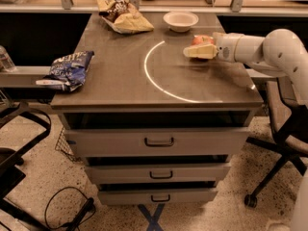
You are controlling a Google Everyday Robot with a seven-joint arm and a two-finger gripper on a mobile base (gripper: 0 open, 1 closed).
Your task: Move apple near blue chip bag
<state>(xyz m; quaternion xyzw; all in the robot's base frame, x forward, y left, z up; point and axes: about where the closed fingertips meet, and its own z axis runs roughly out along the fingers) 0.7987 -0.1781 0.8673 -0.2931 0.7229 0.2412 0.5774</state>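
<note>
The red-orange apple (202, 39) is at the right side of the grey table (120, 81), in front of the white bowl. My gripper (193, 47) reaches in from the right on a white arm. Its near cream finger (199, 52) lies across the apple's front, and the apple shows just above it. The gripper is still wide open and just starting to close, and the apple rests on the tabletop. The blue chip bag (69, 70) lies at the table's left edge, partly overhanging it, far from the apple.
A white bowl (180, 20) stands at the back right. A yellow-and-brown snack bag (122, 17) lies at the back left. A white arc is marked on the tabletop. Office chairs stand on the floor left and right. Drawers are below the table.
</note>
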